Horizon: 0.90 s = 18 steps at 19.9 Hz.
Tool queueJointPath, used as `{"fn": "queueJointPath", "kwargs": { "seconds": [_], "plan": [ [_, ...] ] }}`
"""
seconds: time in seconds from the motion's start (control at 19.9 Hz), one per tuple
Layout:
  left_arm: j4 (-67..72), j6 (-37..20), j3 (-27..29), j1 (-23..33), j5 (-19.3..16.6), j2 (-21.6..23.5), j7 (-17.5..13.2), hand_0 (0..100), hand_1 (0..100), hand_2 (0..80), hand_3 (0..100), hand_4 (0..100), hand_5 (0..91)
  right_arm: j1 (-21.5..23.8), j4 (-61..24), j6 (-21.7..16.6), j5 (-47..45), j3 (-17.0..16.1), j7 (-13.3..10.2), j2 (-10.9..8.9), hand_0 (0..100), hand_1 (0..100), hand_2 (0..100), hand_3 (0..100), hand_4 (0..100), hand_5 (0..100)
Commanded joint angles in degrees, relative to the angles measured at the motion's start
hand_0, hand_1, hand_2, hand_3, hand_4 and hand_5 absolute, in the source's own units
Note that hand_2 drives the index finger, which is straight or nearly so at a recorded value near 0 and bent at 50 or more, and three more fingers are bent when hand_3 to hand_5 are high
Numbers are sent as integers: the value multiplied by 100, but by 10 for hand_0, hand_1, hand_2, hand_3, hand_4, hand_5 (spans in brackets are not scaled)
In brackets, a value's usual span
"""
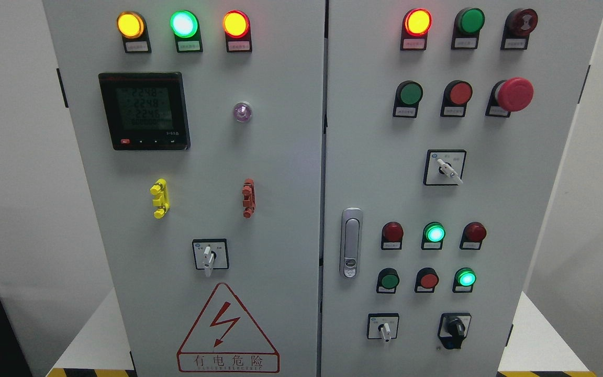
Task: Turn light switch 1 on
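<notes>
A grey electrical cabinet with two doors fills the head view. The left door (280, 209) carries a lit yellow lamp (130, 24), a lit green lamp (183, 23) and a lit orange-red lamp (236, 23) along the top. Below them sit a digital meter (144, 111), a yellow toggle switch (159, 198), a red-brown toggle switch (248, 198) and a white rotary selector (208, 257). No labels show which one is switch 1. Neither of my hands nor any arm appears in the picture.
The right door (516, 209) holds lamps, push buttons, a red mushroom stop button (514, 94), several rotary selectors and a chrome door handle (350, 242). A red hazard triangle (227, 329) marks the lower left door. White walls flank the cabinet.
</notes>
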Motion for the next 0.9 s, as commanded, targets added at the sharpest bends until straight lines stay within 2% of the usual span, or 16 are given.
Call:
{"fn": "queueJointPath", "kwargs": {
  "seconds": [0.0,0.35,0.6,0.75,0.85],
  "plan": [
    [-477,119,-147,-92,-10,-114,89,102,612,513,1000,1000,865,0,0,-1,0,2,4,-8,0,0,0,0,0,0],
    [-424,172,-121,-100,-2,-115,159,95,615,521,1000,1000,865,0,0,-1,0,-6,4,1,0,0,0,0,0,0],
    [-529,655,-130,-425,-10,-220,291,92,616,522,1000,1000,865,0,0,-1,0,-6,4,1,0,0,0,0,0,0],
    [-565,734,-139,-443,-10,-211,528,89,616,522,1000,1000,865,0,0,-1,0,2,4,1,0,0,0,0,0,0],
    [-547,787,-60,-470,7,-203,467,88,617,523,1000,1000,865,0,0,-1,0,-6,4,1,0,0,0,0,0,0]
  ]
}}
